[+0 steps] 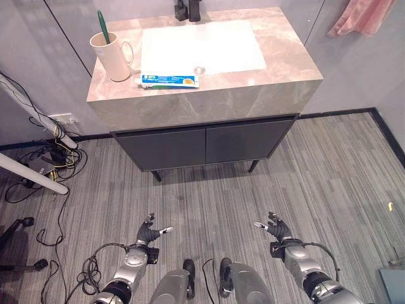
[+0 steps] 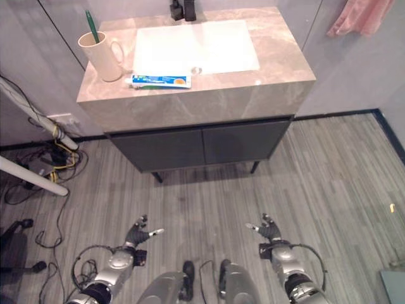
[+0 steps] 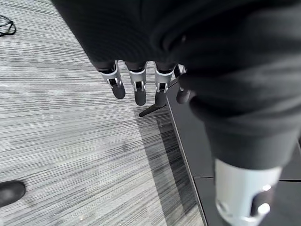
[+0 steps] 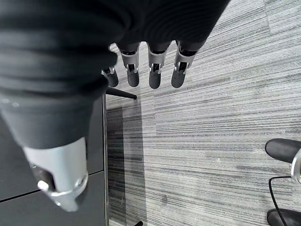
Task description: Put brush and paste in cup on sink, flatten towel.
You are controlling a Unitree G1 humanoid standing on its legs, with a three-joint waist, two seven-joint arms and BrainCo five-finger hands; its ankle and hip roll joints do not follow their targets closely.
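A cream cup [image 1: 114, 56] stands at the left end of the marble sink counter [image 1: 266, 85], with a green toothbrush [image 1: 101, 25] upright in it. A blue and white toothpaste tube [image 1: 169, 80] lies flat on the counter's front edge, just right of the cup. A pink towel [image 1: 364, 16] hangs bunched on the wall at the far right. My left hand [image 1: 150, 232] and right hand [image 1: 273, 227] hang low over the floor, well in front of the cabinet, both open and holding nothing. The fingers [image 3: 137, 84] and fingers [image 4: 153, 68] show straight in the wrist views.
The white basin [image 1: 202, 45] fills the counter's middle, with a black tap [image 1: 188, 9] behind it. A dark cabinet [image 1: 205, 142] on thin legs stands under the counter. White poles [image 1: 31, 174] and tangled cables [image 1: 47, 158] lie on the floor at left.
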